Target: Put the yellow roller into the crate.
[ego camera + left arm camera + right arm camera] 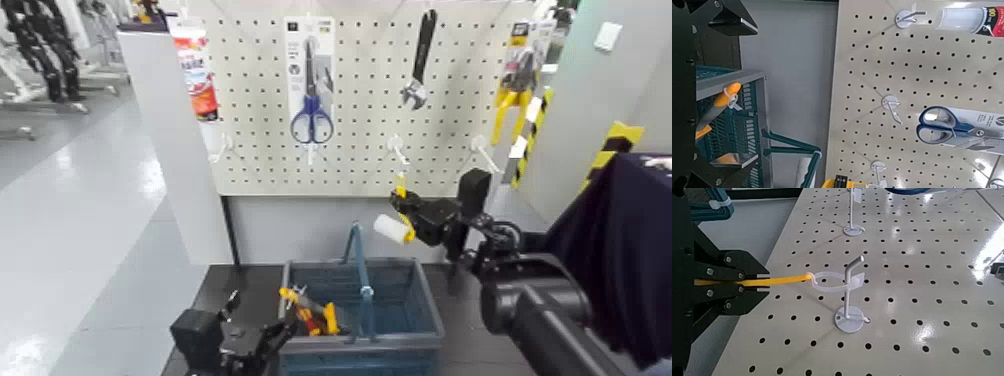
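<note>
Head view, left to right: the left gripper (258,318) waits beside the crate (428,300), its fingers wide apart and empty. The yellow roller (391,229) hangs above the crate's back edge, in front of the pegboard (350,120), its handle clamped between the narrowed fingers of the right gripper (404,206). It should handle as a light thing, with a stiff, perhaps slippery handle and a softer sleeve; the handle is the place to hold. The handle points up towards the hook (853,298), its loop (828,282) at the peg; the sleeve's long axis lies crosswise, tilting down towards the right.
</note>
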`<control>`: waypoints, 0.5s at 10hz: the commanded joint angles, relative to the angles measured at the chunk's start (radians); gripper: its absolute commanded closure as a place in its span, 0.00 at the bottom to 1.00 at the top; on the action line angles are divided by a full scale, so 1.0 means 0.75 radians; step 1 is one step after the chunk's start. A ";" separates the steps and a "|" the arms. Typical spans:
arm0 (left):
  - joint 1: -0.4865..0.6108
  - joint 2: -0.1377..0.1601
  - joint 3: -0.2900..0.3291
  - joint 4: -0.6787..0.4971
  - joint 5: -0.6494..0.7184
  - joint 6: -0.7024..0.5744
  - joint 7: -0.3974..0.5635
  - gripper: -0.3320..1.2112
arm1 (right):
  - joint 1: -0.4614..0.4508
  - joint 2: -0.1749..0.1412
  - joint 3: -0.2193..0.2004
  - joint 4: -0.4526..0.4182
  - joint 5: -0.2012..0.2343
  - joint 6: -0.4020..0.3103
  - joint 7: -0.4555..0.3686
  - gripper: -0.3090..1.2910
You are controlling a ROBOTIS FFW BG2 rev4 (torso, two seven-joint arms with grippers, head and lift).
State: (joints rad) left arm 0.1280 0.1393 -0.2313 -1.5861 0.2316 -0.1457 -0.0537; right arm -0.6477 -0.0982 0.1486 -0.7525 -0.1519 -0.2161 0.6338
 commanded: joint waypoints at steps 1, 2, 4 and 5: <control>0.005 -0.004 0.006 0.000 0.000 0.000 0.000 0.32 | 0.033 -0.002 -0.014 -0.066 -0.004 0.014 0.004 0.92; 0.007 -0.004 0.008 0.000 0.000 0.002 0.000 0.32 | 0.058 -0.004 -0.020 -0.111 -0.014 0.024 0.004 0.92; 0.011 -0.006 0.010 0.000 0.000 0.002 0.000 0.32 | 0.107 -0.010 -0.032 -0.208 -0.029 0.055 0.006 0.92; 0.011 -0.006 0.010 -0.002 0.000 0.002 0.000 0.32 | 0.140 -0.014 -0.041 -0.267 -0.033 0.080 0.006 0.92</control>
State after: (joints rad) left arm 0.1362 0.1350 -0.2239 -1.5865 0.2316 -0.1435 -0.0537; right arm -0.5580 -0.1069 0.1215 -0.9258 -0.1742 -0.1669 0.6381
